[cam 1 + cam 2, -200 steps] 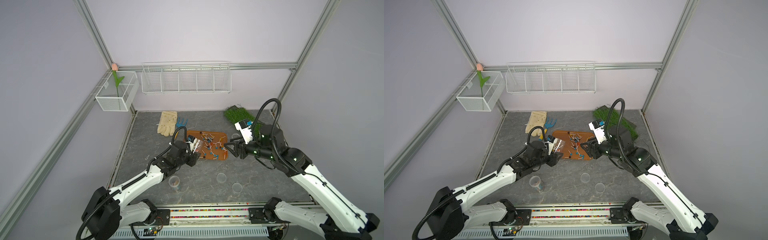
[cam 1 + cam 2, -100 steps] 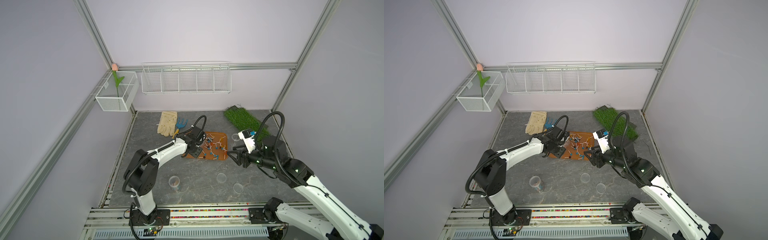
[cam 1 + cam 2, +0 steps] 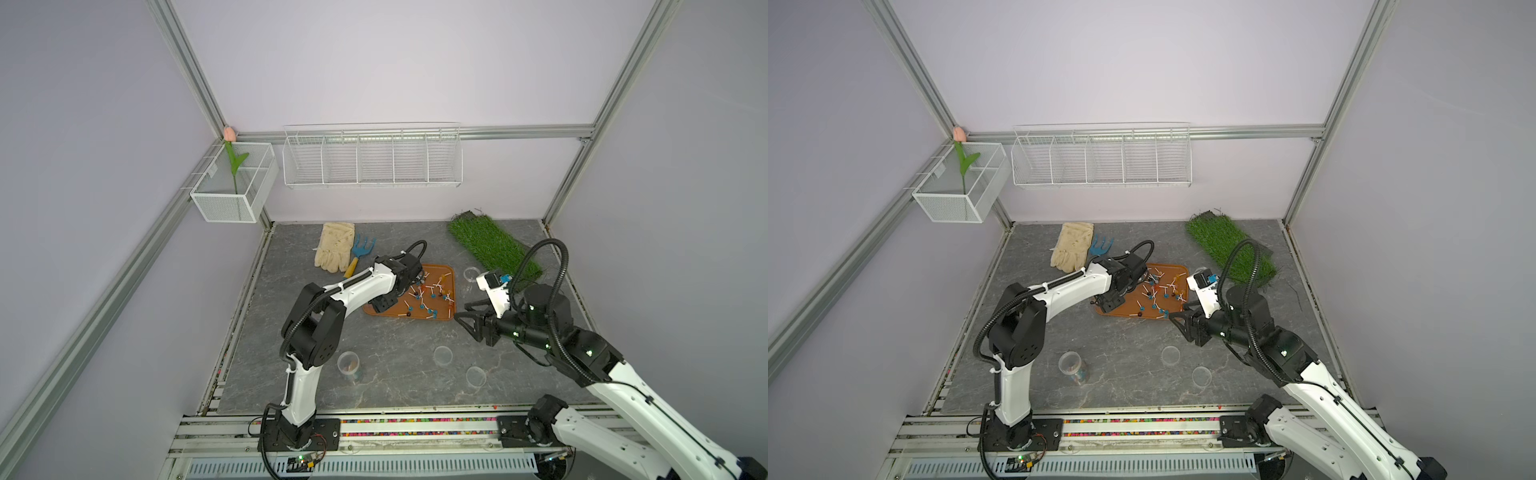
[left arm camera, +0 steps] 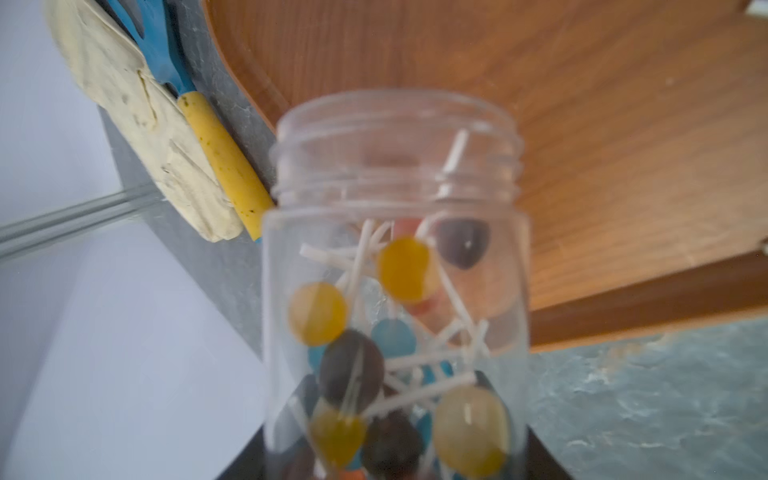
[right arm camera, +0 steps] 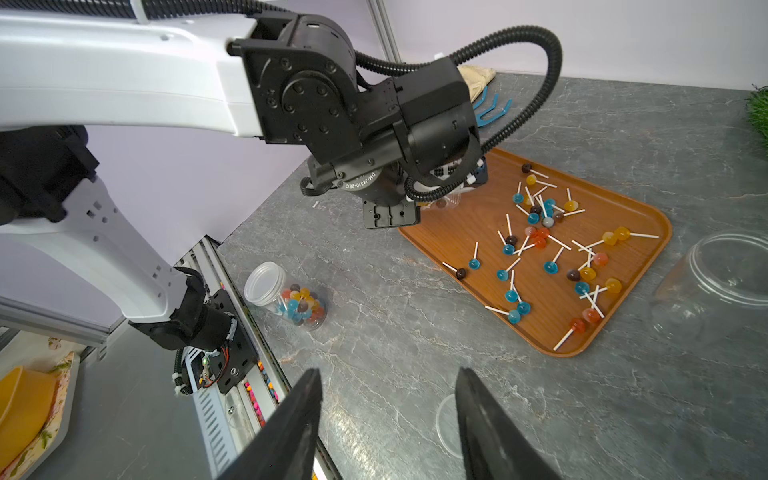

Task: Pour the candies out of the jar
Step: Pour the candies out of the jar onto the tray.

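"Why's the left pincer [image 4: 392, 463] clenched on that clear jar [image 4: 395, 199], tipped over the brown tray [image 5: 623, 195]?"

"So the lollipops [image 5: 539, 240] land there. Many already lie on it, others sit inside. The right pincer [image 5: 386, 424] hangs released, empty, above the bench [image 5: 374, 316]."

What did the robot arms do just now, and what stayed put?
The left arm swung its elbow up high; the left gripper stays shut on the jar at the tray. The right gripper, open and empty, sank a little beside the tray. The spilled candies, the other jar, lids, glove and rake stayed put.
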